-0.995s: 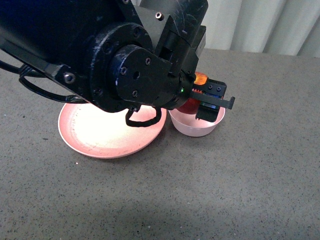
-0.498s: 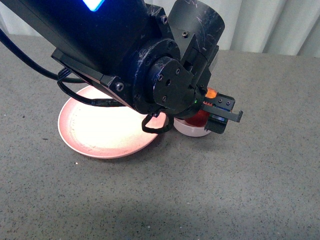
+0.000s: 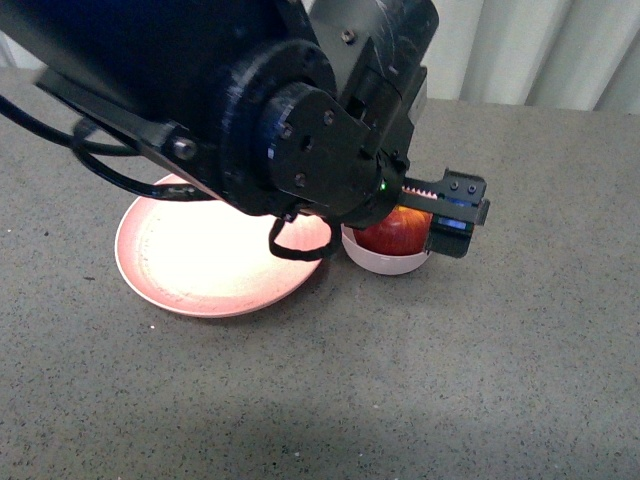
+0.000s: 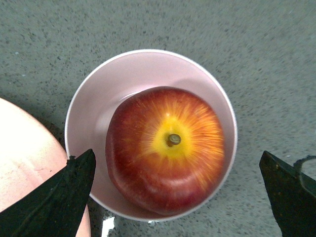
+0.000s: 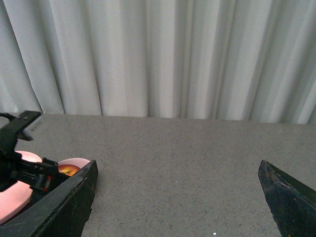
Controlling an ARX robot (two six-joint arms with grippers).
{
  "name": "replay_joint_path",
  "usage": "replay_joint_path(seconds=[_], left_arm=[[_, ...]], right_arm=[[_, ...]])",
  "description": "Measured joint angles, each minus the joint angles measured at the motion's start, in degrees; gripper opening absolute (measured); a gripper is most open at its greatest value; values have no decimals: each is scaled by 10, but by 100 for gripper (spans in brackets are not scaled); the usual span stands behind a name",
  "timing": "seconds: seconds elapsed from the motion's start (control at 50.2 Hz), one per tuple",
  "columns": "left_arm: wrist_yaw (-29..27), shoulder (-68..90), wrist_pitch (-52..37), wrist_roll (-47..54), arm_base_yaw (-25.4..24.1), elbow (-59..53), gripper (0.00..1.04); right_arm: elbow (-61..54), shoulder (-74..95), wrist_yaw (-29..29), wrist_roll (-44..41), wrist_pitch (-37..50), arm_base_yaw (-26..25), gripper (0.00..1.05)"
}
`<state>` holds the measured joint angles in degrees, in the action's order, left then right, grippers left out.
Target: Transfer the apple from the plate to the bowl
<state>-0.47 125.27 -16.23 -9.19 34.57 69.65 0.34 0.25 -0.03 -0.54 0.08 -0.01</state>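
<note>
The dark red apple (image 4: 165, 148), yellow round its stem, sits in the small pale pink bowl (image 4: 98, 98). In the front view the apple (image 3: 400, 232) shows above the bowl's wall (image 3: 385, 262), just right of the wide salmon-pink plate (image 3: 200, 260), which holds nothing. My left gripper (image 3: 455, 215) hangs over the bowl, open. In its wrist view the left gripper (image 4: 175, 163) has its black fingertips (image 4: 74, 182) wide of the apple on both sides, not touching it. My right gripper (image 5: 177, 170) is open and empty over bare table, far from the bowl (image 5: 74, 162).
My left arm (image 3: 250, 110) fills the upper left of the front view and hides part of the plate and bowl. A white curtain (image 5: 163, 54) hangs behind the grey speckled table (image 3: 450, 380). The plate's edge (image 4: 24, 153) lies close beside the bowl.
My left gripper opened at the bowl with the apple between its fingers and let it go. The apple now rests in the bowl, clear of the jaws.
</note>
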Motion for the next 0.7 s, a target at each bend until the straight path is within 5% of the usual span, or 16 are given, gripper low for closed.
replay_joint_path(seconds=[0.219, 0.498, 0.697], left_arm=[[-32, -163, -92, -47, -18, -164, 98], [-44, -328, -95, -94, -56, -350, 98], [-127, -420, -144, -84, -67, -436, 97]], right_arm=[[0, 0, 0, 0, 0, 0, 95], [0, 0, 0, 0, 0, 0, 95], [0, 0, 0, 0, 0, 0, 95]])
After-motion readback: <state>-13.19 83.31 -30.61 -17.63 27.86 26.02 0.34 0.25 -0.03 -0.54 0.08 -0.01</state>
